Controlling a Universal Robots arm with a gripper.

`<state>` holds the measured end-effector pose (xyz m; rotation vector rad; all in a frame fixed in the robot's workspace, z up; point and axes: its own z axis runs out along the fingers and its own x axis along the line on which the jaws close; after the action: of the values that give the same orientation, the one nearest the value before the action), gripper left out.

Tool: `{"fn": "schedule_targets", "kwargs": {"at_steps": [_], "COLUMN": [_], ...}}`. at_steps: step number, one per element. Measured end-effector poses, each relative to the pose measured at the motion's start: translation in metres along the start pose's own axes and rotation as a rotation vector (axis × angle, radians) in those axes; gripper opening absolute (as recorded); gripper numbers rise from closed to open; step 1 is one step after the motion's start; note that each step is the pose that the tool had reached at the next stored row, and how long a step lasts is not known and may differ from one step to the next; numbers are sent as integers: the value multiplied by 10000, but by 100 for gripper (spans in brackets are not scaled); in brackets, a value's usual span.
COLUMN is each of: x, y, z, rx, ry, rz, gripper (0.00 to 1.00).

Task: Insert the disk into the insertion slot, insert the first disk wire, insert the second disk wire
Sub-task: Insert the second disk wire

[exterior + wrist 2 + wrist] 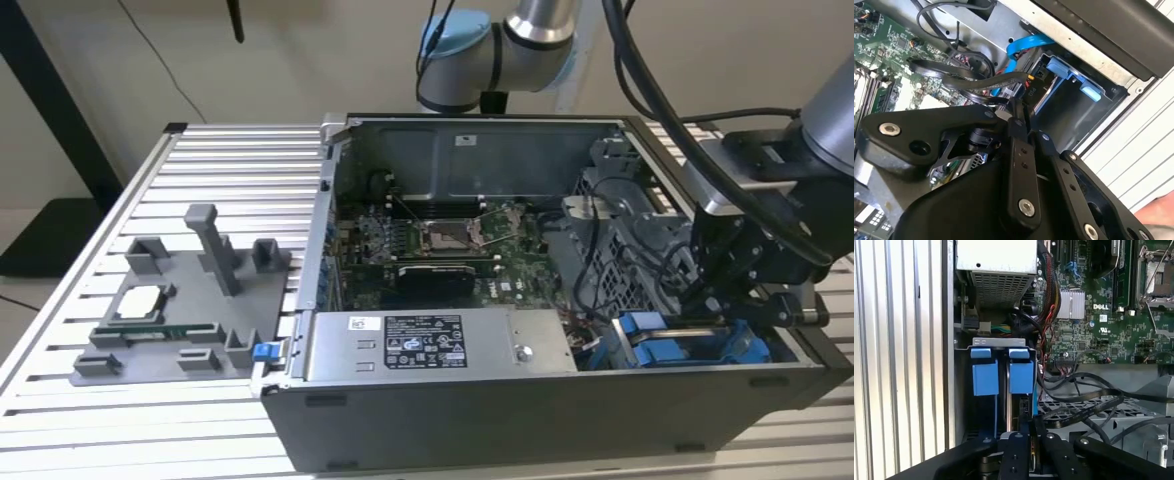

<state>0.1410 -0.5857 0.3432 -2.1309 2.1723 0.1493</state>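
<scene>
Gripper (1030,440) low at the insertion slot (1003,390), fingers pinched nearly together on a thin black wire end, aimed straight along the blue-framed disk (1021,377) already seated there.

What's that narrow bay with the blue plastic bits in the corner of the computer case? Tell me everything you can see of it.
The insertion slot is a narrow grey metal bay in the case's corner, beside the outer side wall and near the silver power-supply box. In the first wrist view, two bright blue plastic tabs sit side by side at its mouth, with a dark gap between them. Black cables curve close alongside it. The black gripper hangs right at its end, over the gap.
</scene>
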Motion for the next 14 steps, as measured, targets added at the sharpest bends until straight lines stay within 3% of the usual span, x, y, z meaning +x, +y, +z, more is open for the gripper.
{"fn": "schedule_targets", "kwargs": {"at_steps": [14], "x": [4], "y": [-1], "z": [32], "rx": [3], "ry": [-34], "rz": [24], "gripper": [0]}}
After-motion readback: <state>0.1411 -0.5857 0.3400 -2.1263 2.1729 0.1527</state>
